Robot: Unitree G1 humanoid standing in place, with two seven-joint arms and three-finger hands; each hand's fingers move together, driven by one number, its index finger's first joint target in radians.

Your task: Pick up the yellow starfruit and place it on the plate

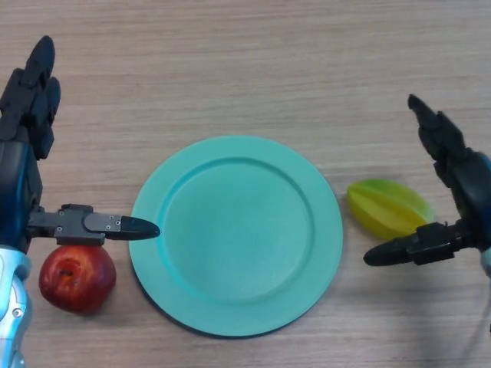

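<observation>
The yellow starfruit (387,207) lies on the wooden table just right of the teal plate (192,268). My right hand (453,176) is open around it from the right: the fingers reach past its far side and the thumb (406,249) lies in front of it, not closed on it. My left hand (27,138) is open at the left edge, with its thumb (107,226) pointing toward the plate's left rim.
A red apple (77,277) lies on the table at the lower left, under my left thumb and just left of the plate.
</observation>
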